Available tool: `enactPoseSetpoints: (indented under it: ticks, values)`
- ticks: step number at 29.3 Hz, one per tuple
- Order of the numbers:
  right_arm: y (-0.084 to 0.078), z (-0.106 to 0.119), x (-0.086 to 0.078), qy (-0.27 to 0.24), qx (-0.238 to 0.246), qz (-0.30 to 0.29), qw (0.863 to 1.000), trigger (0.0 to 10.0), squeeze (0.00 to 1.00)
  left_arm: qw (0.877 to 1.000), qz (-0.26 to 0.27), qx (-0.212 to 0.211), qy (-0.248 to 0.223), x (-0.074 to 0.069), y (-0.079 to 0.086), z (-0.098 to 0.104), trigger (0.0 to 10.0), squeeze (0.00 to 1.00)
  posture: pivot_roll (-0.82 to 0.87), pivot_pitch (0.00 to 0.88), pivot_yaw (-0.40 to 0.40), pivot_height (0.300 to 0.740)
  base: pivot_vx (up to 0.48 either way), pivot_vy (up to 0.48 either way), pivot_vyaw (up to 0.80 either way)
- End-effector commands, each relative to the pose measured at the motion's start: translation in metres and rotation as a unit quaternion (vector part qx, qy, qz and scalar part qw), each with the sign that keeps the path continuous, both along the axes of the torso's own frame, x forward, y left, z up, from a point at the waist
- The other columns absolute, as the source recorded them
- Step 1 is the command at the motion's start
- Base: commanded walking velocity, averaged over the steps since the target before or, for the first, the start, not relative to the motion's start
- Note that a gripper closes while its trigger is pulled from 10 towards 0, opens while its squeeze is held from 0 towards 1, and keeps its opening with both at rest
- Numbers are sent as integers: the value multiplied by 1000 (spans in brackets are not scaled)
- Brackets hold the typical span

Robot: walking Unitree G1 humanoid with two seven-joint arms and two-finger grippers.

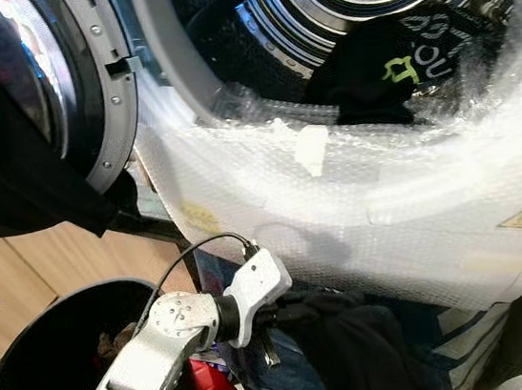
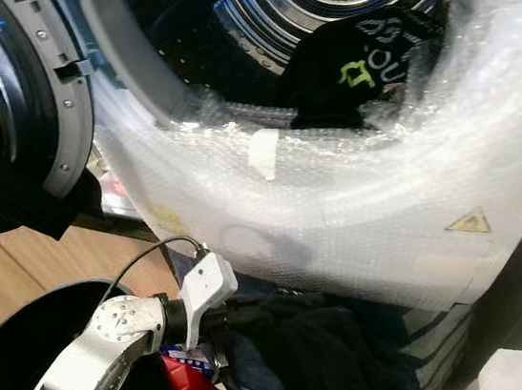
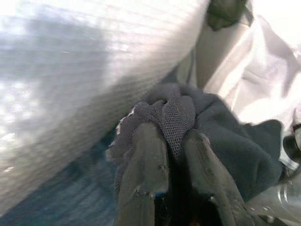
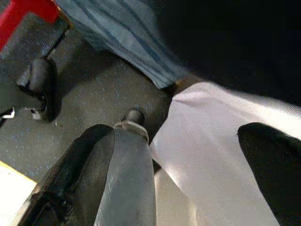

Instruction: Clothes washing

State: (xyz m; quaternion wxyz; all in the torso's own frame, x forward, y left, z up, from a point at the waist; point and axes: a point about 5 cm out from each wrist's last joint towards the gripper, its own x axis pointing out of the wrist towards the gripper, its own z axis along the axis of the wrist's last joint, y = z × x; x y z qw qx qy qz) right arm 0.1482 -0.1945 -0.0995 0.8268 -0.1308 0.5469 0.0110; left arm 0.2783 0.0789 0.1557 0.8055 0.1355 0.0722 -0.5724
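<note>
Pinching dark cloth (image 3: 188, 122), left tool (image 3: 176, 155) just below bubble-wrapped washer rim (image 1: 357, 192), right tool's state untellable.

Light wooden panel (image 1: 21, 275) at left. Grey speckled floor (image 4: 99, 94) under machine. Bright light glares off bubble wrap (image 1: 357, 192).

Grey speckled floor (image 4: 94, 94) — white cloth (image 4: 221, 155) and striped fabric (image 4: 117, 33) on it
</note>
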Motion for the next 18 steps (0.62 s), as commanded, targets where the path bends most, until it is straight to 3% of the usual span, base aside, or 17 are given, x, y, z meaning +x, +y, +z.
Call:
enactPoseSetpoints:
  ticks: [1,3,4,7,12,16,17,18]
  values:
    - [4,2,7,-16,14,12,1000,10000,0,1000,9,-8,-11,4,6,5,0,0,12,11,47,740,0,0,0]
    - [5,4,11,-23,19,14,999,10000,0,1000,10,-4,-9,4,7,3,0,0,11,12,46,740,0,0,0]
    - [7,9,24,-49,35,32,998,10000,0,1000,7,10,-1,0,14,-4,0,0,3,12,45,740,0,0,0]
    - [10,17,38,-78,48,81,993,10000,0,999,5,33,9,-4,23,-12,0,0,-4,17,40,740,0,0,0]
    - [6,25,49,-101,51,107,988,10000,0,998,26,46,18,-5,34,-16,0,0,-4,30,25,740,0,0,0]
    - [2,20,37,-43,27,244,968,10000,0,995,97,33,12,4,48,-20,0,0,-14,41,11,740,0,0,0]
    - [-4,13,20,25,4,324,946,10000,0,992,127,8,-10,11,51,-13,0,0,-5,50,3,740,0,0,0]
    - [-7,11,16,44,-9,348,936,10000,0,991,134,0,-16,12,51,-10,0,0,-4,51,0,740,0,0,0]
